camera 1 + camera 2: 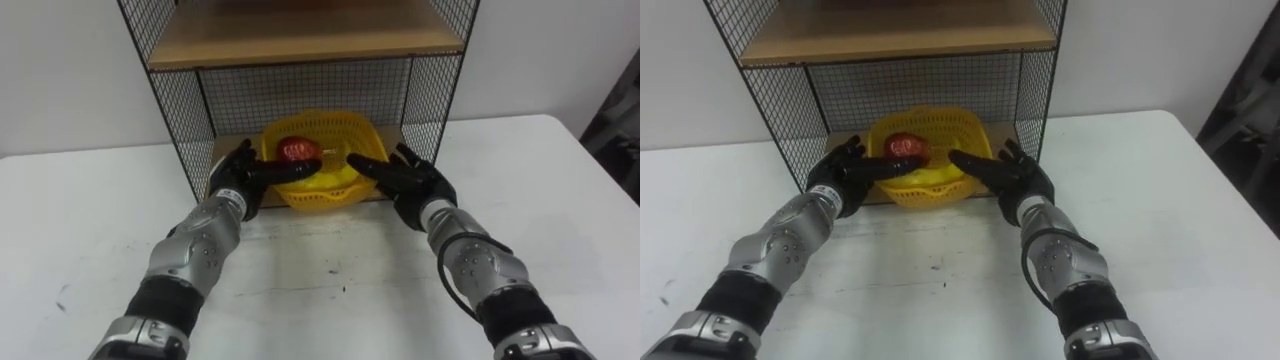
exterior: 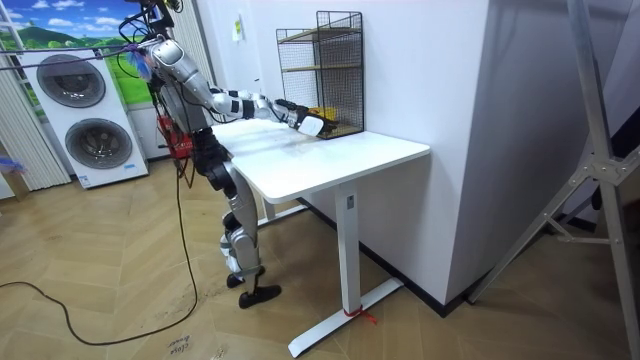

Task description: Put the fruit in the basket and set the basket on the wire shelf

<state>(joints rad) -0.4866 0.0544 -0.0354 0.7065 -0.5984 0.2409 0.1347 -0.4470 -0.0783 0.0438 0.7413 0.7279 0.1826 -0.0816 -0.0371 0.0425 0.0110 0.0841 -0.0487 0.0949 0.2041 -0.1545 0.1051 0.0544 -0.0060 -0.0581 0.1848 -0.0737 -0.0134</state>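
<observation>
A yellow mesh basket [image 1: 335, 130] rests on the bottom board of the black wire shelf [image 1: 180, 110], its front rim just at the shelf's opening. A red fruit [image 1: 298, 150] lies inside it, towards the left. My left hand [image 1: 238, 175] is at the basket's left side, open, its straight fingers reaching across the near rim. My right hand [image 1: 412, 180] mirrors it on the right side, also open, fingertips past the rim, over the basket's inside. In the room view I stand at the table's long front side, upright with both arms stretched to the shelf [image 2: 322, 70].
The shelf stands at the back of a white table [image 1: 330, 290] against the wall, with a wooden upper board [image 1: 300, 40] above the basket. Wire side walls flank both hands. Washing machines [image 2: 85, 120] stand behind me in the room.
</observation>
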